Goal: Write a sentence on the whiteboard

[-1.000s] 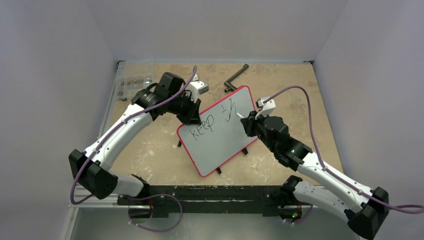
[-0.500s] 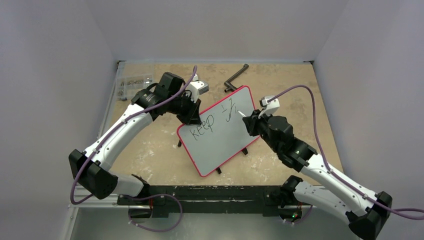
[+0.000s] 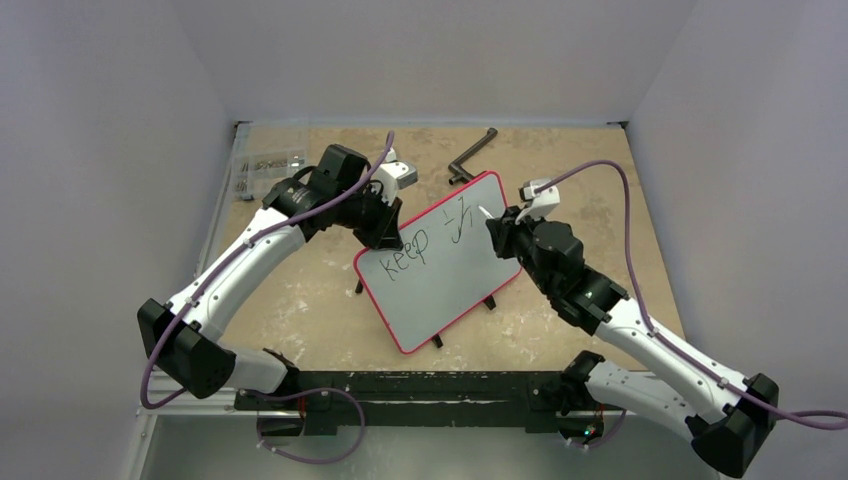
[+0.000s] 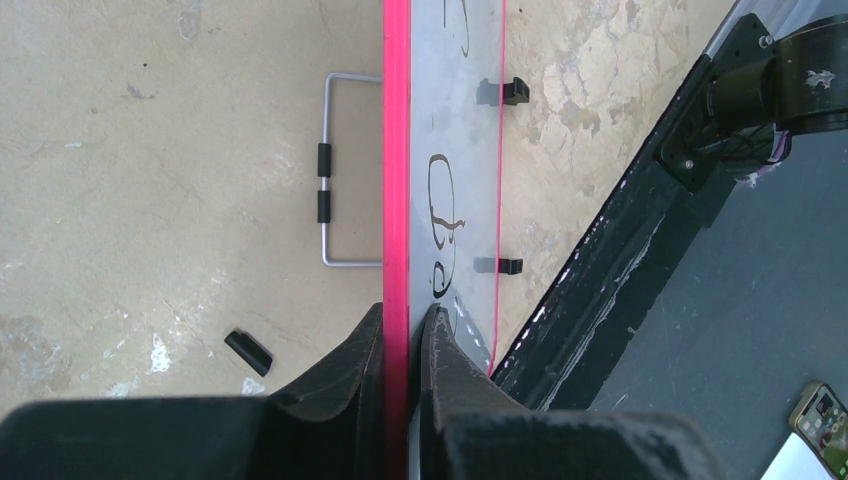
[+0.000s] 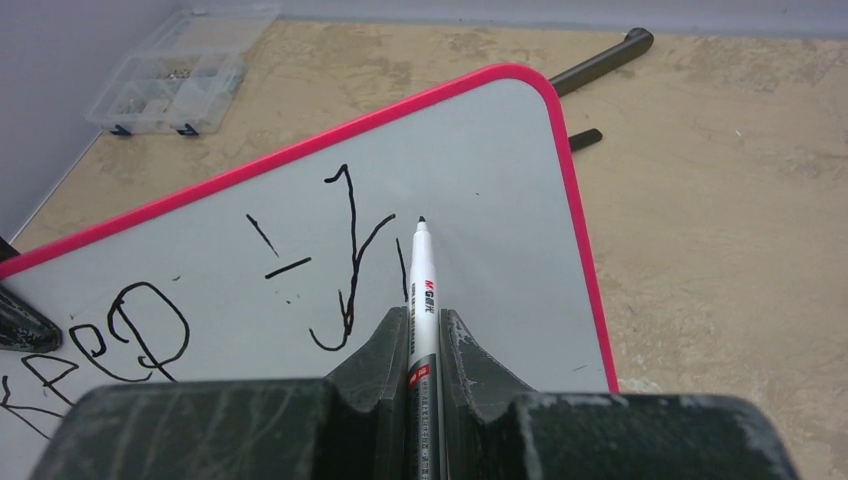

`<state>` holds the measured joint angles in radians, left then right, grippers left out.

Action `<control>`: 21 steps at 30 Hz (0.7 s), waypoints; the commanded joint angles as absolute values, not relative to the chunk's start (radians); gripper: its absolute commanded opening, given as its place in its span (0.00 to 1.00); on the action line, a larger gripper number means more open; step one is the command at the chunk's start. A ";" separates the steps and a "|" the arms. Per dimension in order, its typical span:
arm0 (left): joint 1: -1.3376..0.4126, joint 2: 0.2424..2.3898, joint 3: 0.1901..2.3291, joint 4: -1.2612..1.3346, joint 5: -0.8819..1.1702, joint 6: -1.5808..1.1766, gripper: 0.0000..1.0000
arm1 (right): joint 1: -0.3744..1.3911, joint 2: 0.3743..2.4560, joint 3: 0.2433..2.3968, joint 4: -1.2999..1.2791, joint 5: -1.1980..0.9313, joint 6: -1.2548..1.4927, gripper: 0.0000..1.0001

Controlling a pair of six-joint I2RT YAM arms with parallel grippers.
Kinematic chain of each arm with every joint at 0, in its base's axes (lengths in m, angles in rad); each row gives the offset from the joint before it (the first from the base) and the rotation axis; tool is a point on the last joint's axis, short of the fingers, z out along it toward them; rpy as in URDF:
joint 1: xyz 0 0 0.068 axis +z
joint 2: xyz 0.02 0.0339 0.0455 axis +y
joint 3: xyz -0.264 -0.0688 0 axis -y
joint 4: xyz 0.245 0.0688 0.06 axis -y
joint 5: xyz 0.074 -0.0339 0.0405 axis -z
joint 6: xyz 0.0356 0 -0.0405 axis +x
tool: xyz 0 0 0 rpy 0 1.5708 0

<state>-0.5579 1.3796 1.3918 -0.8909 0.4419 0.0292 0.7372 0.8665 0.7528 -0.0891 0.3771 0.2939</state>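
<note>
L gripper (image 4: 403, 313) clamped on whiteboard (image 3: 440, 285) rim; R gripper (image 5: 424, 318) grips marker (image 5: 422, 285), tip near rightmost stroke.

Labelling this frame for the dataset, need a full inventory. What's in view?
table: 1, mottled tan, under everything
whiteboard: 1, pale grey, red rim, centre
writing: black, "keep" plus unfinished strokes, on the whiteboard
marker: 1, white barrel, black tip, pointing at the strokes
organiser box: 1, clear, far left corner
bent rod: 1, dark, behind the whiteboard's far corner
wire loop: 1, silver, black sleeves, beside the whiteboard's rim
small black piece: 1, loose on the table
left pincer: 1, black, shut on the whiteboard's rim
right pincer: 1, black, shut on the marker
</note>
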 commanded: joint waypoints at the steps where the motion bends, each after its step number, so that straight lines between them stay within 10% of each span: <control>1: -0.552 1.390 1.355 -0.943 0.165 0.178 0.00 | 0.725 0.871 0.764 -0.023 0.393 0.282 0.00; 21: -0.553 1.396 1.355 -0.943 0.169 0.177 0.00 | 0.680 0.875 0.692 -0.006 0.400 0.275 0.00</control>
